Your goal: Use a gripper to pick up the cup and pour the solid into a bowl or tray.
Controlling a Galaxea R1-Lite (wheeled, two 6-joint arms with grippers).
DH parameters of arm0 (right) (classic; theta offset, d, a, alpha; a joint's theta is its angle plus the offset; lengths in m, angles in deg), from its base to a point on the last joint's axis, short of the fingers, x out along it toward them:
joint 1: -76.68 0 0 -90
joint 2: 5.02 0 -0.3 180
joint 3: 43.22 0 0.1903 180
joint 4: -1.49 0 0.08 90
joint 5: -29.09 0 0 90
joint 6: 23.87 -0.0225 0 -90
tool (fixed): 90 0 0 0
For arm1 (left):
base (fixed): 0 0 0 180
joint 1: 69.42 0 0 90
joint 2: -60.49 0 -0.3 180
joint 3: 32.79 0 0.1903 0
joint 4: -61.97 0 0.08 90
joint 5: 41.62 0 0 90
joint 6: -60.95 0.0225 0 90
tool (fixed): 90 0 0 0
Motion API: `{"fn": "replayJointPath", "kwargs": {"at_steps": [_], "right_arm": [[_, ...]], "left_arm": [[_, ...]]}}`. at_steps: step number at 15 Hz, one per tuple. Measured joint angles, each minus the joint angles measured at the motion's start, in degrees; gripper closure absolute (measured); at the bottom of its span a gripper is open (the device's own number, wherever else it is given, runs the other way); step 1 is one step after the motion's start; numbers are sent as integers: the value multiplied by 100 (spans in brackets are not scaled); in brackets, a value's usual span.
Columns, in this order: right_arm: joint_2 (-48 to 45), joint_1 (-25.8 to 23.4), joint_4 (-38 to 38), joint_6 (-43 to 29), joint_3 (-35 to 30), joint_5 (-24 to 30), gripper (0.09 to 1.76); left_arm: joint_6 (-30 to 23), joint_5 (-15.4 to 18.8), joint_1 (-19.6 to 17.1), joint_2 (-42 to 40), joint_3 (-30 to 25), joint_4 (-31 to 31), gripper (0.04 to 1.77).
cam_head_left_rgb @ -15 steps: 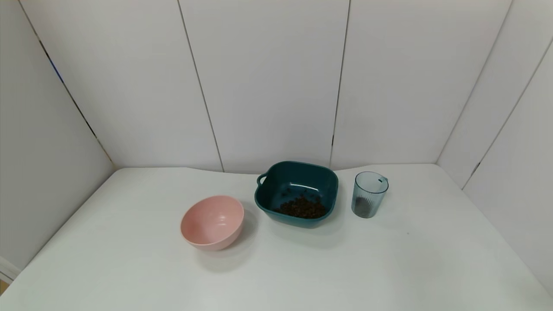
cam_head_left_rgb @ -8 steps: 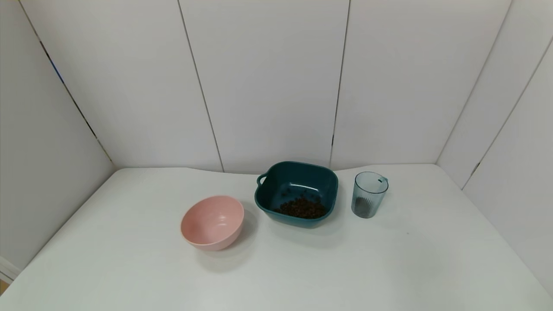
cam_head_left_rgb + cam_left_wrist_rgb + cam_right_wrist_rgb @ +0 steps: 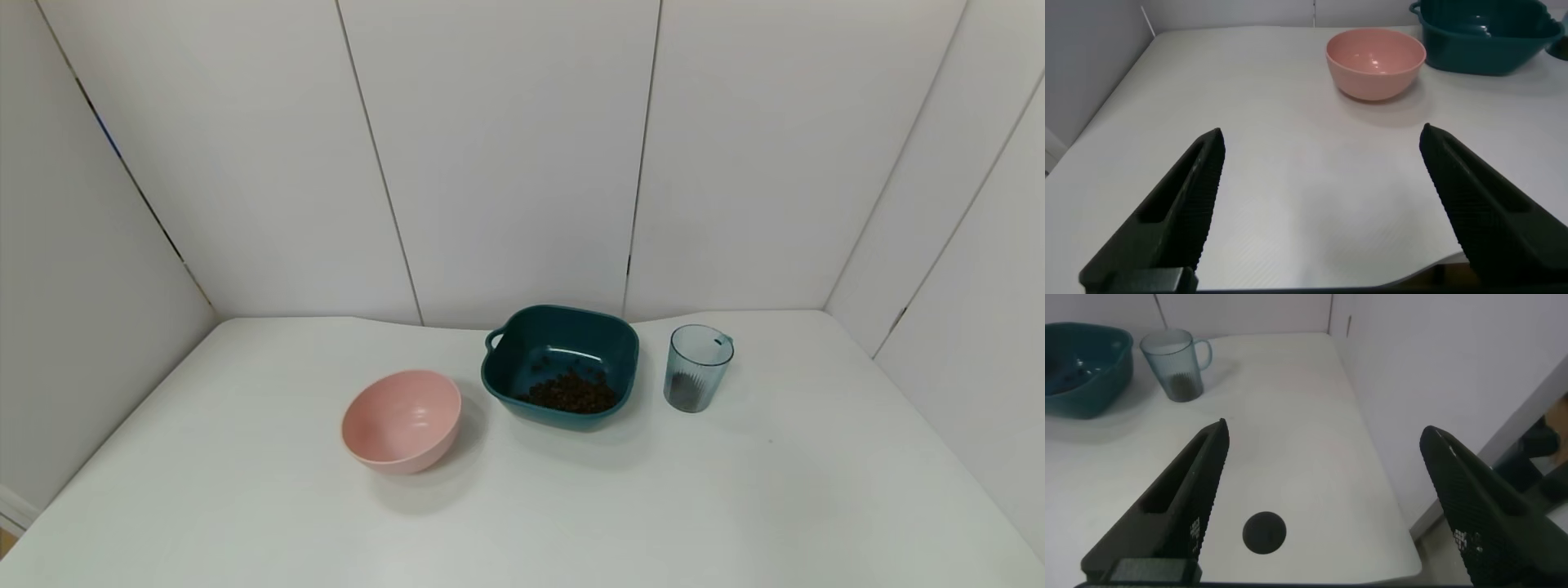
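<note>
The blue-grey ribbed cup [image 3: 698,367] stands upright on the white table, right of the dark teal dish [image 3: 562,366]; a few dark pellets show at its bottom. It also shows in the right wrist view [image 3: 1176,365]. A heap of brown pellets [image 3: 571,394] lies in the dish. Neither arm shows in the head view. My left gripper [image 3: 1323,143] is open and empty over the table's near left part. My right gripper [image 3: 1325,437] is open and empty over the table's near right corner, well short of the cup.
A round pink bowl [image 3: 402,420], empty, sits left of the dish and shows in the left wrist view [image 3: 1376,61]. A dark round hole or mark [image 3: 1264,532] lies on the table under my right gripper. White wall panels enclose the table [image 3: 245,490] on three sides.
</note>
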Motion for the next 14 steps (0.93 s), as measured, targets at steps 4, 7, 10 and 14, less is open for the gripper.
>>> {"fn": "replayJointPath", "kwargs": {"at_steps": [4, 7, 10, 14], "right_arm": [[-193, -424, 11, 41, -173, 756, 15], [-608, -451, -26, 151, -422, 1261, 15], [-1036, -422, -113, 288, -750, 1452, 15], [-1467, -443, -583, 394, -1423, 1447, 15]], "left_arm": [[0, -2, 0, 0, 0, 0, 9], [0, -2, 0, 0, 0, 0, 9], [0, -2, 0, 0, 0, 0, 9], [0, -2, 0, 2, 0, 2, 9]]}}
